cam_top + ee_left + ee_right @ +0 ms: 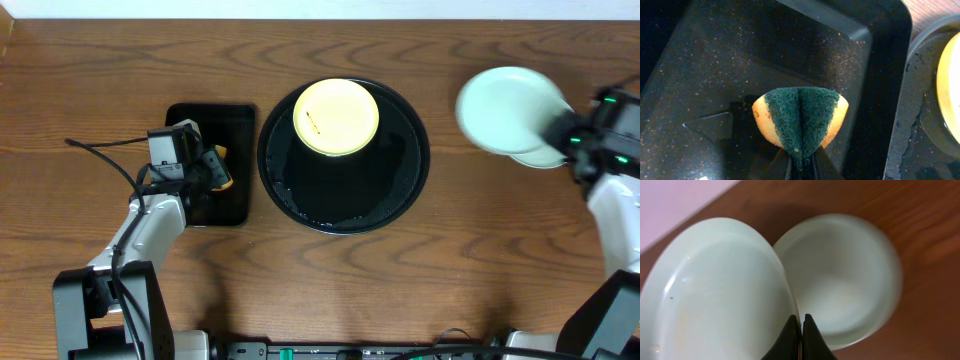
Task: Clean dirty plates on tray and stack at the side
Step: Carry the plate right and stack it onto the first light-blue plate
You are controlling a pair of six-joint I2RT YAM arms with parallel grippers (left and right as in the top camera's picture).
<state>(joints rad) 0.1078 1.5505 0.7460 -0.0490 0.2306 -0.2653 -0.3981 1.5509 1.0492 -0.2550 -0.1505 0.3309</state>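
Observation:
A pale yellow plate (336, 117) with a small brown smear lies at the back of the round black tray (400, 180). My right gripper (572, 135) is shut on the rim of a mint-blue plate (505, 110), held above the table at the right. In the right wrist view this plate (715, 290) hangs beside and above a second mint-blue plate (840, 280) that rests on the wood. My left gripper (800, 162) is shut on a folded yellow sponge with a green scouring face (800, 120), over the small rectangular black tray (740, 60).
The rectangular black tray (235, 125) sits just left of the round tray. Wet patches show on the round tray's floor (320, 190). Bare wood tabletop (470, 250) surrounds both trays. The round tray's rim and the yellow plate's edge show at the right of the left wrist view (920, 100).

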